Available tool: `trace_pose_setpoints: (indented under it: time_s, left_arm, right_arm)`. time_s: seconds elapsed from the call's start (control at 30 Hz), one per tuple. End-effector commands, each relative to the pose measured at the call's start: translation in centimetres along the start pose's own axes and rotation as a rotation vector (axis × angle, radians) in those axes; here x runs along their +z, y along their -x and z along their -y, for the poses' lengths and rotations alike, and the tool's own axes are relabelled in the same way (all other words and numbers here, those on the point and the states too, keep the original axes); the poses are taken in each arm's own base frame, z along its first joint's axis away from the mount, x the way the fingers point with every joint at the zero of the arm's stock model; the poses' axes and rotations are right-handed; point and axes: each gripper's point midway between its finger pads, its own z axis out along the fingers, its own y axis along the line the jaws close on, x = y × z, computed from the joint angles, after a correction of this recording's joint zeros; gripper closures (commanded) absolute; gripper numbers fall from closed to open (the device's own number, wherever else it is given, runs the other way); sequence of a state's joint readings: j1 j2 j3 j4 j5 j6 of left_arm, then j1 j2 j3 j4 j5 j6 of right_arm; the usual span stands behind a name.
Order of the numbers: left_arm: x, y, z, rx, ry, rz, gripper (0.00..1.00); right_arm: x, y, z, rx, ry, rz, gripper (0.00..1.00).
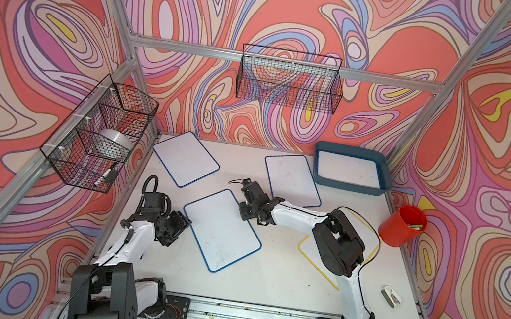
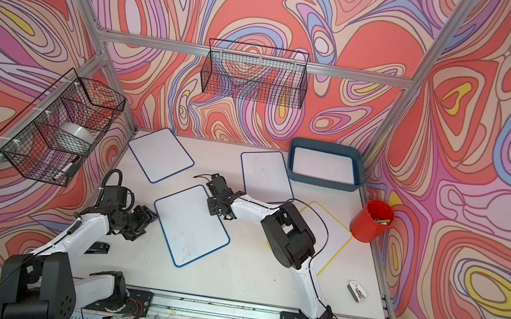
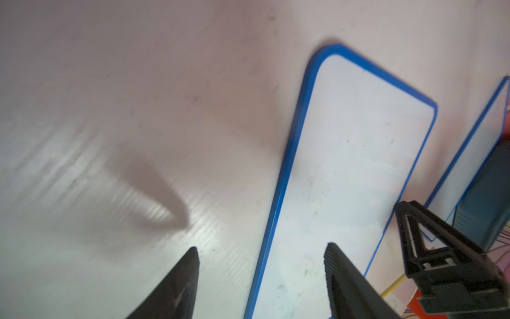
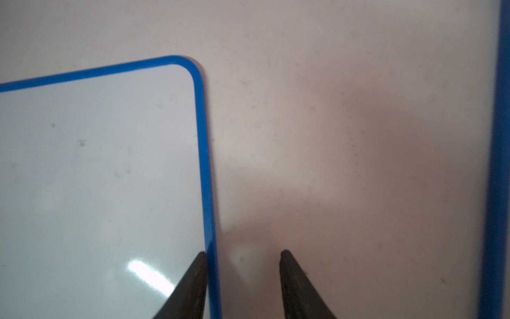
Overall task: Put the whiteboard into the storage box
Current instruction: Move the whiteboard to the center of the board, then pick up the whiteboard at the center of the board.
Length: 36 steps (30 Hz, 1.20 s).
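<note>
Lying flat on the worktop (image 1: 277, 275), the whiteboard (image 1: 221, 230) sits between the left end effector (image 3: 262, 248) and right end effector (image 4: 244, 252), both released, each straddling a long edge; the storage box (image 1: 350, 186) occupies the far-right corner.

- plain white flat tabletop (image 1: 262, 283)
- blue-rimmed rectangular whiteboards lying flat: centre board (image 1: 222, 231), back-left board (image 1: 184, 163), back-right board (image 1: 292, 180)
- yellow-rimmed whiteboard (image 2: 333, 238), partly hidden
- dark teal plastic tray (image 1: 352, 151), back-right corner
- red round plastic bucket (image 1: 399, 231)
- small white-grey gadget (image 1: 391, 296), no clue what
</note>
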<state>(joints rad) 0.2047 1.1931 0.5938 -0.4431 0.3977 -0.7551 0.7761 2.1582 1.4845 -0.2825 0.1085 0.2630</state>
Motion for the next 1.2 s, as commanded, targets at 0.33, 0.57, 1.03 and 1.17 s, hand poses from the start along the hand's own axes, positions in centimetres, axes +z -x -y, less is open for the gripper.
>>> trace_pose_setpoints:
  time_s: [0.33, 0.57, 1.03, 1.17]
  left_arm:
    - [3.0, 6.6, 13.6, 0.318, -0.171, -0.015, 0.33]
    - [9.1, 7.9, 18.5, 0.440, -0.168, -0.070, 0.34]
    - [14.0, 4.0, 15.6, 0.425, -0.183, -0.173, 0.34]
    - [13.2, 1.9, 12.6, 0.402, -0.142, -0.195, 0.34]
  right_arm:
    - [-8.1, -7.3, -3.9, 0.149, 0.282, -0.147, 0.54]
    - [-11.3, -14.7, -7.6, 0.160, 0.325, -0.283, 0.55]
    - [-7.7, -15.9, -6.3, 0.352, 0.229, -0.299, 0.54]
    - [-6.7, -12.8, -3.7, 0.455, 0.230, -0.233, 0.54]
